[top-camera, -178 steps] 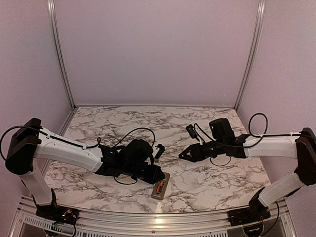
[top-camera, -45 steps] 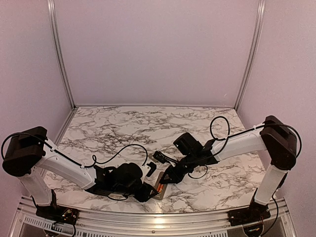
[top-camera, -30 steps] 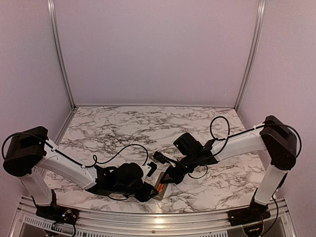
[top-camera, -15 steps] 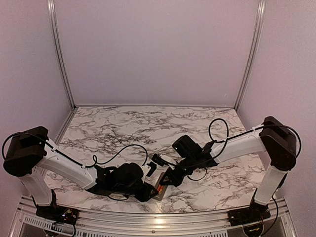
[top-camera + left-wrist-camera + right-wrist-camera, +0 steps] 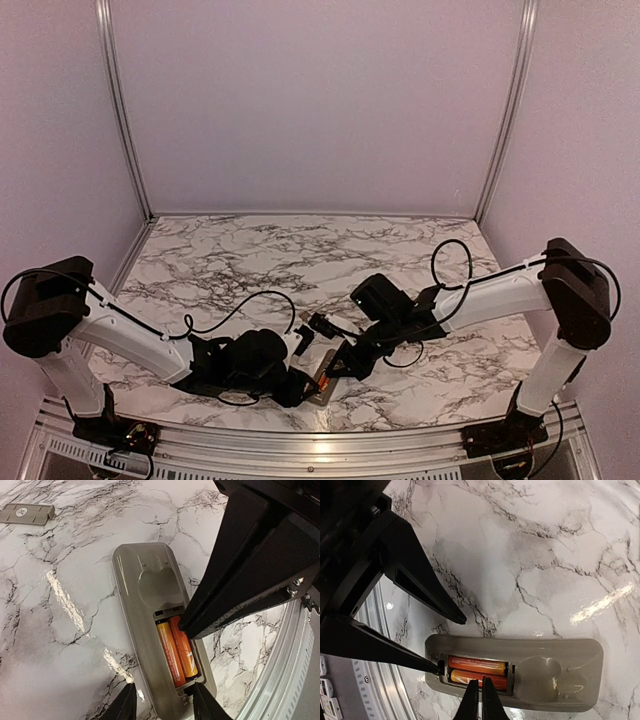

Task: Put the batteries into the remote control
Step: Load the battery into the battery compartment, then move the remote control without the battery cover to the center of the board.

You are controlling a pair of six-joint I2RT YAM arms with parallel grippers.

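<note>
Both orange-copper cylindrical batteries are lying in the slim grey remote control, face-down on the marble worktop. The right fingers, together, are touching one; the left fingers are straddling its end, apart. Loading looks nearly finished.

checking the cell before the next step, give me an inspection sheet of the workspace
surface: marble-pattern table, glare streaks
job's things: remote control lies back up, recess open; two batteries side by side inside
clutter: loose grey cover plate, apart from the remote
grippers: left gripper straddles the remote's end, contact unclear; right gripper shut, tips at the batteries
cables: black cables loop above both wrists
surroundings: plain walls, aluminium frame posts
</note>
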